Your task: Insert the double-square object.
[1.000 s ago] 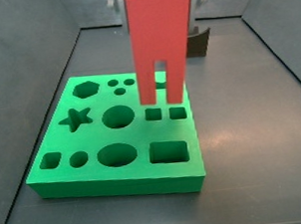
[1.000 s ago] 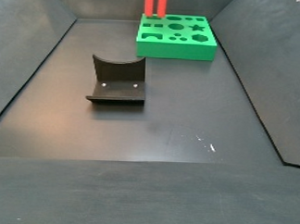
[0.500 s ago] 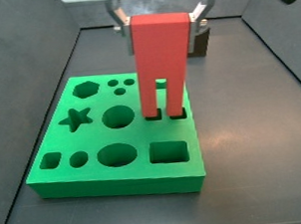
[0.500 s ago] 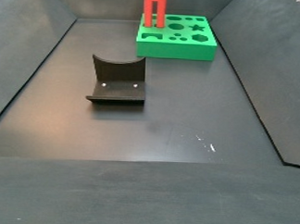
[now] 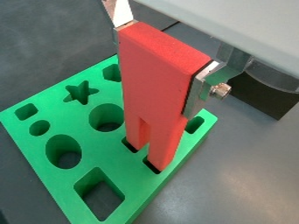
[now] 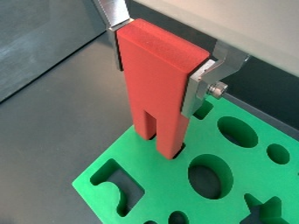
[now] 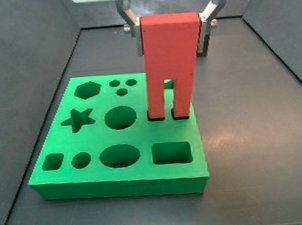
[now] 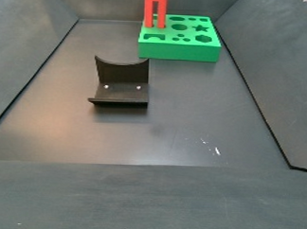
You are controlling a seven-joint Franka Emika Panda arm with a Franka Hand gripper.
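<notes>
The double-square object [image 7: 170, 57] is a tall red block standing upright. Its two prongs sit in the pair of small square holes on the green shape board [image 7: 66, 183], at the board's right edge. My gripper [image 7: 170, 27] is directly above the board, with its silver fingers pressed against both sides of the block's top. Both wrist views show the block [image 5: 158, 87] [image 6: 158, 96] between the fingers [image 5: 208, 83] [image 6: 201, 87], with its slot reaching down to the board [image 5: 35, 140] [image 6: 140, 188]. In a side view the block [image 8: 154, 10] rises from the far board [image 8: 184, 49].
The board has several other cut-outs: star, hexagon, circles, a large square. The dark fixture [image 8: 120, 82] stands on the floor mid-left, away from the board, and shows behind the block in another view [image 7: 203, 41]. Dark walls enclose the floor.
The red block has come down from just above the board, so its prongs now sit in the two square holes. The gripper came down with it.
</notes>
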